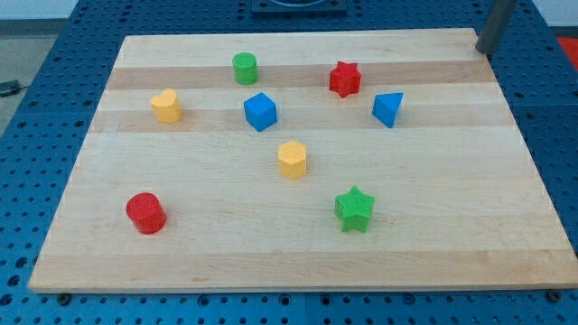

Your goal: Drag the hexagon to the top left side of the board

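Yellow hexagon (293, 159) sat mid-board, well apart from my tip (481, 50) at board's (433, 253) top-right corner, touching nothing

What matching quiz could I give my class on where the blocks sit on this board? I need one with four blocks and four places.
Blocks:
1. red cylinder
2. green star
3. blue triangle
4. green cylinder

Places:
A. near the view's top, left of centre
B. view's bottom left
C. view's right, upper half
D. lower half, right of centre

Pairs: 1-B, 2-D, 3-C, 4-A.

My tip sits at the board's top right corner, far from all blocks; the yellow hexagon lies near the centre.
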Robot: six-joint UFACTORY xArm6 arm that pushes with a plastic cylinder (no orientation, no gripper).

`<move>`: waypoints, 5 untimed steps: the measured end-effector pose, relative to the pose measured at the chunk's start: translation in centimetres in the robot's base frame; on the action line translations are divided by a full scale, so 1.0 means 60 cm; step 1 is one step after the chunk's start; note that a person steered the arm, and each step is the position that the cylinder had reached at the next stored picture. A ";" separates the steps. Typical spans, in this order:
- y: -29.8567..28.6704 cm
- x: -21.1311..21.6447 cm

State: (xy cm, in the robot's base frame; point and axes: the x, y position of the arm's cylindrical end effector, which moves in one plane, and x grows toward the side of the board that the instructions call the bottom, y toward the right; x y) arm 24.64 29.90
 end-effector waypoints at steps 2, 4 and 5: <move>-0.019 0.012; -0.071 0.111; -0.069 0.218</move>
State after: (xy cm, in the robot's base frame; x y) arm 37.71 25.79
